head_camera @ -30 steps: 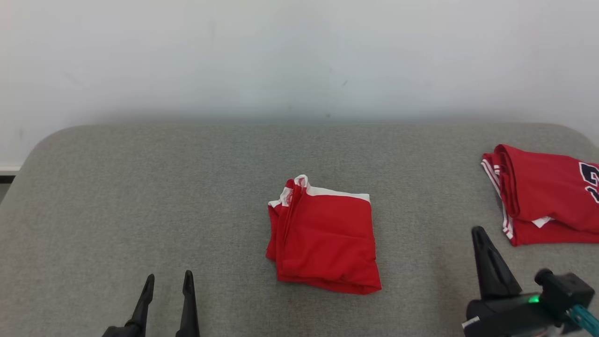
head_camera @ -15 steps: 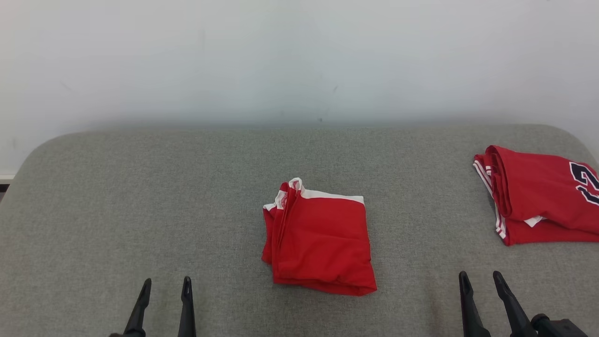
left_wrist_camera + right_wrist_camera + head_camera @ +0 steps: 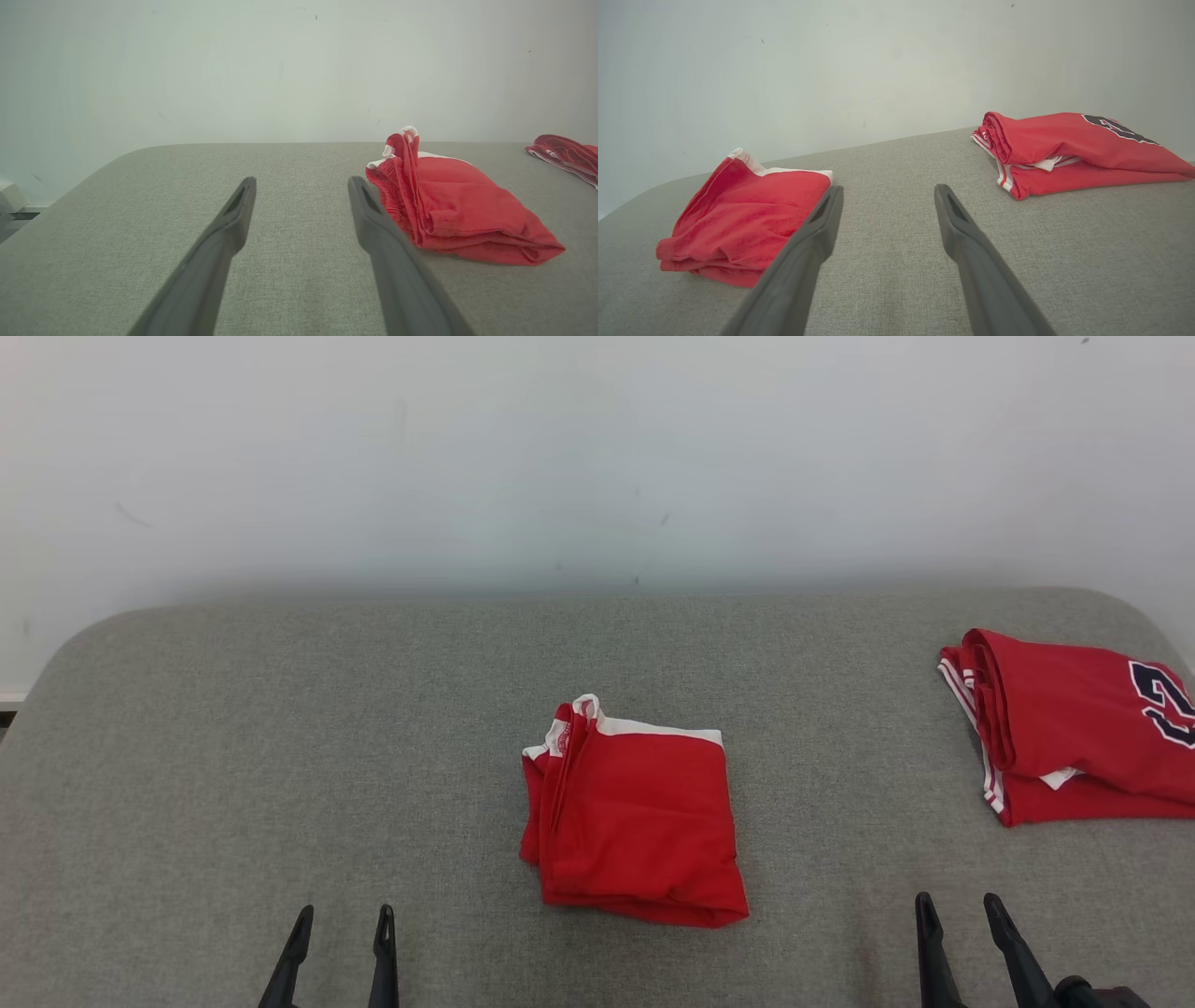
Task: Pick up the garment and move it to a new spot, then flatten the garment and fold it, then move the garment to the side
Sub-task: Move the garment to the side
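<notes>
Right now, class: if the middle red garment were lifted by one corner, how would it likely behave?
Probably floppy: the garment is soft, layered cloth, so its folds would likely fall open. Pushed, it would likely bunch rather than slide on the textured grey surface.

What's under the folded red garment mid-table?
The red garment lies straight on the grey table; grey cloth shows all around it. Anything beneath or between its folds is hidden from view.
</notes>
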{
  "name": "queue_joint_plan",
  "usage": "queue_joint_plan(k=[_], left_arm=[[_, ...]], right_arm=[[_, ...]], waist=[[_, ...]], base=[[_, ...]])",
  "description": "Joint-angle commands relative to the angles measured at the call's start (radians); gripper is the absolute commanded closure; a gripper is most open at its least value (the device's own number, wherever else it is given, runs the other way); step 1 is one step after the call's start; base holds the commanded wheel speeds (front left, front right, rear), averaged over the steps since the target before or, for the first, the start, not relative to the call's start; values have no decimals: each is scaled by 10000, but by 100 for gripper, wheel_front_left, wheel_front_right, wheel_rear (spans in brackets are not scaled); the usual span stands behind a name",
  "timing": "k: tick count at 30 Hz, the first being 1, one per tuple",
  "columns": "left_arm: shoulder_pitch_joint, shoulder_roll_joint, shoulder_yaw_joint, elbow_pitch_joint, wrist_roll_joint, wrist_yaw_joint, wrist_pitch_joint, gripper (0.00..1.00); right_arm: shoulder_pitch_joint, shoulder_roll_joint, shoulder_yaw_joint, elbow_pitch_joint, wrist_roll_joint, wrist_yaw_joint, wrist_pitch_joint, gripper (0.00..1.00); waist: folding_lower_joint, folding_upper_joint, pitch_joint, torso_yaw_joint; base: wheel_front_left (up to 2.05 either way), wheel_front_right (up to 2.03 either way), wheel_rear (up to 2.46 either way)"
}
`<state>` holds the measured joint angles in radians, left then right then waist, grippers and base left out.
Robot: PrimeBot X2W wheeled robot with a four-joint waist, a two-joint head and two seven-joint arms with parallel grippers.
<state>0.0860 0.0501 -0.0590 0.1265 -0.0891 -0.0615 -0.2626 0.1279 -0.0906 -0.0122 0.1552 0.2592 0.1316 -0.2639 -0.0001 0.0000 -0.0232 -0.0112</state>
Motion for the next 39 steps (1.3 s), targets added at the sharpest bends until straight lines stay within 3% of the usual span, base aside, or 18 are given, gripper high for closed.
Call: queue_joint_plan(k=[1, 30, 39], left_arm=[[203, 6, 10, -21, 71, -2, -28, 0], [106, 6, 139, 9, 67, 59, -28, 0], [-52, 5, 9, 60, -7, 73, -28, 0]], right_arm=[[96, 42, 27, 30, -82, -18, 8, 0], [37, 75, 111, 138, -128, -18, 8, 0], [-1341, -222, 792, 688, -176, -18, 8, 0]], waist=[[1, 0, 0, 0], [1, 0, 74, 137], [1, 0, 176, 369]], base=[[0, 0, 0], [0, 0, 0], [0, 0, 0]])
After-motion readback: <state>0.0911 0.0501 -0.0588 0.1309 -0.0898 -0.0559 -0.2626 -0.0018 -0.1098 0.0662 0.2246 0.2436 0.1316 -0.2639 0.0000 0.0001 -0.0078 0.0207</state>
